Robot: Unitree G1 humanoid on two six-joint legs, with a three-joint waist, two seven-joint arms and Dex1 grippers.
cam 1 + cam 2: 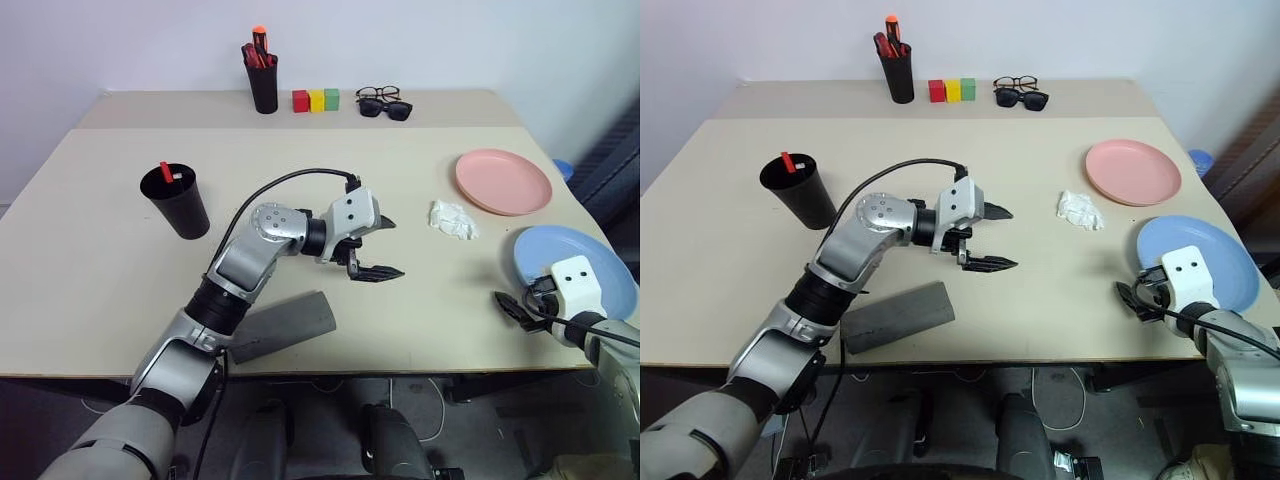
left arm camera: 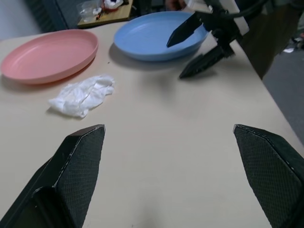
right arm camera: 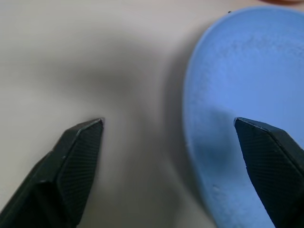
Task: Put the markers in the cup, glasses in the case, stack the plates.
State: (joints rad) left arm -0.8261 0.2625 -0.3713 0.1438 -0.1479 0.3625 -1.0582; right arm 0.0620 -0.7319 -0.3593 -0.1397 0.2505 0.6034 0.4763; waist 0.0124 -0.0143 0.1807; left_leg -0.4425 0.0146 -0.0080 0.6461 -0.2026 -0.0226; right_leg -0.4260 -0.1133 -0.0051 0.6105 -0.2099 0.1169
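The black cup (image 1: pixel 177 203) stands at the left of the table with a red-capped marker (image 1: pixel 166 172) sticking out of it. The grey case (image 1: pixel 285 326) lies shut near the front edge; the glasses are at the back. My left gripper (image 1: pixel 383 247) hovers open and empty over the table's middle, past the case. At the right lie the pink plate (image 1: pixel 503 182) and, nearer the front, the blue plate (image 1: pixel 590 262). My right gripper (image 1: pixel 512 310) is open and empty at the blue plate's near-left rim (image 3: pixel 199 142), which lies between its fingers.
A crumpled white tissue (image 1: pixel 452 218) lies between my left gripper and the pink plate. At the back stand a pen holder (image 1: pixel 264 82) with red and orange pens, three coloured blocks (image 1: pixel 315 100), and spectacles (image 1: pixel 377 93) behind sunglasses (image 1: pixel 388 109).
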